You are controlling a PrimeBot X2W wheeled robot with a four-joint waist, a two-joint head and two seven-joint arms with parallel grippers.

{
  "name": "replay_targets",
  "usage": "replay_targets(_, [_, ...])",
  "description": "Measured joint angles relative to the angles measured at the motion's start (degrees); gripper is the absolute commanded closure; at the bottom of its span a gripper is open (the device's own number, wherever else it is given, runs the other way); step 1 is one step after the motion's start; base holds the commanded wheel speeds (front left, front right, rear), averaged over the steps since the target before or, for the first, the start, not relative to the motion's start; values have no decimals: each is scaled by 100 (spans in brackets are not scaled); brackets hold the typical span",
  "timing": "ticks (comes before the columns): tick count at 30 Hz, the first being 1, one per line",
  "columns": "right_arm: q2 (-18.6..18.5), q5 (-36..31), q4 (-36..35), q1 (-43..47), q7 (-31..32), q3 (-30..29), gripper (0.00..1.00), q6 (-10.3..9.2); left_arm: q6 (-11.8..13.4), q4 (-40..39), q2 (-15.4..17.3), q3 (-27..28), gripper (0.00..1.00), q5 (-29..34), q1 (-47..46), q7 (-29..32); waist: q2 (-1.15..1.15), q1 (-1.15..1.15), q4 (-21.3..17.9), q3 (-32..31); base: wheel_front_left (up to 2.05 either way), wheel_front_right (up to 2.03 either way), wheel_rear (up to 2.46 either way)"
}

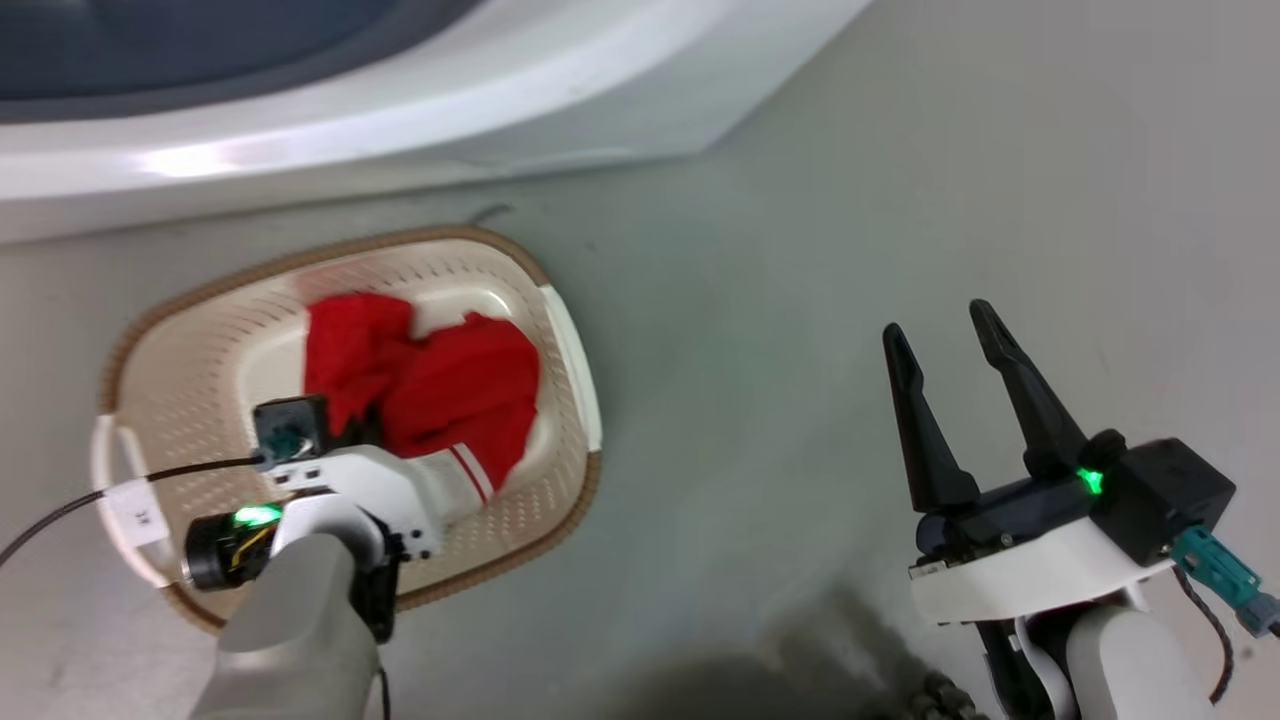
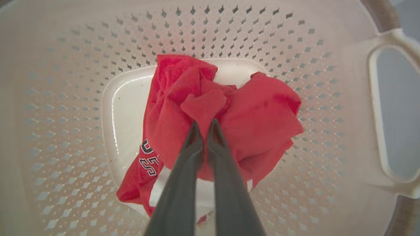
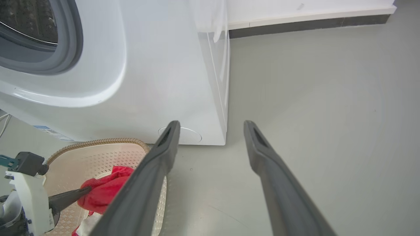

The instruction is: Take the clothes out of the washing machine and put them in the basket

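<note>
My left gripper [image 2: 204, 125] has its fingers pressed together, pinching a fold of the red clothes [image 2: 259, 121]. The clothes sit bunched inside the basket [image 2: 229, 36], over its bottom. My right gripper [image 1: 938, 320] hangs with fingers spread apart, gripping nothing, above the grey floor [image 1: 760, 380] well to the right of the basket. Beyond the basket stands the washing machine [image 3: 164, 65], with the grey porthole rim [image 3: 70, 49] visible.

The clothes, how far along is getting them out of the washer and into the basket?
Done: the clothes lie in the basket. In hand: the left gripper is shut on a fold of them, not yet released. Left: let go. The right gripper is open and empty over the floor. The washing machine drum's visible part shows no red; the rest is hidden.
</note>
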Motion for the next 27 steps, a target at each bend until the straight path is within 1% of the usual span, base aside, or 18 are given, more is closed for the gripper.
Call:
replay_targets(7, [0,81,201,-209,-193,122,0,0,-10,783,247,213,100,-234,-456,143,0,0,-345,580,0,0,0])
replay_targets(13, [0,97,355,-344,-263,172,0,0,33,1048,266,252,100,-335,-711,303,0,0,-478,750,0,0,0])
replay_targets(14, [1,102,382,-359,-277,179,0,0,82,1065,257,237,98,-331,-724,274,0,0,-477,722,0,0,0])
replay_targets(15, [1,102,411,-374,-288,182,0,0,125,1076,238,213,34,-305,-732,242,0,-1,-474,685,0,0,0])
replay_targets(16, [1,101,447,-385,-304,176,0,0,146,1087,226,205,0,-283,-740,197,0,-1,-468,639,0,0,0])
replay_targets(18, [1,100,523,-417,-335,151,0,0,190,1106,160,209,0,-293,-738,145,0,-1,-450,517,0,0,0])
replay_targets(21, [2,91,662,-422,-365,110,0,0,183,1135,45,226,0,-345,-592,81,0,-1,-421,238,0,0,0])
replay_targets(22, [3,75,767,-366,-368,27,0,0,89,1157,-46,248,0,-403,-312,29,0,-1,-385,-142,0,0,0])
replay_targets(25, [3,56,847,-196,-347,-65,0,0,-2,1135,-121,279,0,-447,-35,-5,0,-1,-337,-576,0,0,0])
replay_targets(27, [4,43,877,-94,-323,-131,0,0,-11,1038,-157,339,0,-494,163,-10,0,-1,-299,-868,0,0,0])
